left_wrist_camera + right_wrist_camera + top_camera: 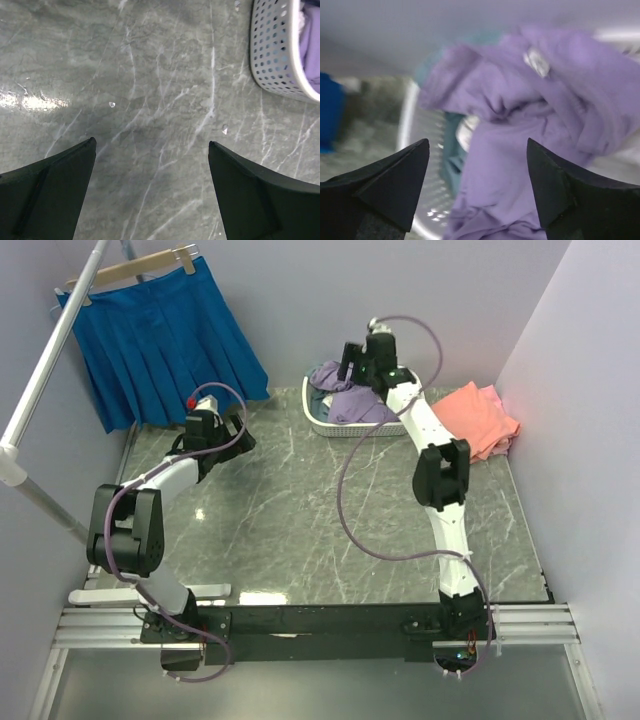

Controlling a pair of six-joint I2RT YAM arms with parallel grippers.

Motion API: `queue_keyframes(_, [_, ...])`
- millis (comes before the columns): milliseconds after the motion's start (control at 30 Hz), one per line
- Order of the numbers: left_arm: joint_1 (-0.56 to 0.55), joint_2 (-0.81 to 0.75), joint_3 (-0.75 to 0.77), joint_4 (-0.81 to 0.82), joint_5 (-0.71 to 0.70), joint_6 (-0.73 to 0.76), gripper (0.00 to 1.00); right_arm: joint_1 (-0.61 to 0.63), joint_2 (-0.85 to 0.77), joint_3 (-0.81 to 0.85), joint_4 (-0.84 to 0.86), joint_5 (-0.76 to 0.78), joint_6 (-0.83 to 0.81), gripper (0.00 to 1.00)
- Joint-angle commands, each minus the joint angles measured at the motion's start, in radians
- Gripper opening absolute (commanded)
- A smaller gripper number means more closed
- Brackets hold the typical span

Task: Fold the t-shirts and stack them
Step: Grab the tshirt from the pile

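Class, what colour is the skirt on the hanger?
The skirt is bright blue; top view.

Two slim arms on show, the left arm [165,478] and the right arm [447,530], both built from glossy white tube links broken up by chunky black joint housings [441,475]. A lavender-grey cable [350,510] looped loosely off the right arm, and a matching cable [228,440] curled round the left wrist, which carried a small red marking [192,400]. Both bases sat on a black plate [320,620] flanked by silver slotted rails [110,628]. Up close, the left gripper [152,145] and right gripper [477,142] each had two matte black, wedge-shaped fingers [50,200] tapering to points.
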Motion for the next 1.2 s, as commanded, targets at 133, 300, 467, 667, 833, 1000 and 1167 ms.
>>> queue_keyframes(133, [-0.002, -0.006, 0.003, 0.069, 0.053, 0.018, 0.99, -0.002, 0.015, -0.089, 0.036, -0.1, 0.033, 0.82])
queue_keyframes(300, [-0.009, -0.031, -0.026, 0.082, 0.065, 0.015, 0.99, 0.021, 0.027, -0.092, 0.016, -0.081, 0.013, 0.8])
queue_keyframes(467, [-0.015, -0.057, -0.052, 0.09, 0.064, 0.013, 0.99, 0.038, 0.071, -0.028, -0.039, -0.037, 0.01, 0.72])
queue_keyframes(667, [-0.03, -0.074, -0.067, 0.093, 0.056, 0.024, 0.99, 0.054, 0.078, -0.048, -0.056, 0.089, -0.01, 0.57])
queue_keyframes(833, [-0.041, -0.057, -0.052, 0.078, 0.055, 0.032, 0.97, 0.058, 0.096, -0.014, -0.114, 0.198, -0.017, 0.47])
queue_keyframes(1000, [-0.048, -0.057, -0.058, 0.078, 0.046, 0.038, 0.97, 0.064, 0.088, -0.034, -0.122, 0.29, -0.01, 0.7])
queue_keyframes(1167, [-0.05, -0.056, -0.06, 0.073, 0.047, 0.044, 0.97, 0.064, 0.119, -0.002, -0.137, 0.289, -0.008, 0.61])
